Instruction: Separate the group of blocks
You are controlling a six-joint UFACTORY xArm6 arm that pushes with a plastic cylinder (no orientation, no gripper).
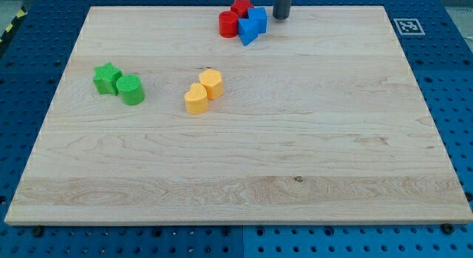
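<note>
Red and blue blocks sit bunched together at the view's top, just to the view's left of my tip (281,18). There are four blocks in this bunch. The blue cube (258,18) is the nearest one to my tip. It is just beside it, and I cannot tell if they touch. The blue wedge block (247,32) is a bit lower and further to the view's left, pressed against the cube. The red star (241,7) is past the cube on the view's left, close to the top edge. The red cylinder (228,24) is the one furthest from my tip, and it touches the star and the blue wedge block.

My tip is the bottom end of the dark rod (282,2), which comes down from the view's top. Only this rod shows and no pincer, so I cannot tell wide or narrow.

Well apart from my tip, down and to the view's left, two yellow blocks touch. One is the yellow heart (196,100) and one is the yellow hexagon block (211,83). Further still to the view's left, the green cylinder (131,90) touches the green star (107,78).

All the blocks rest on the pale wooden worktop (310,162). A small black and white marker (407,26) is near the worktop corner to the view's right of my tip. A blue board with holes (460,95) lies under the worktop.
</note>
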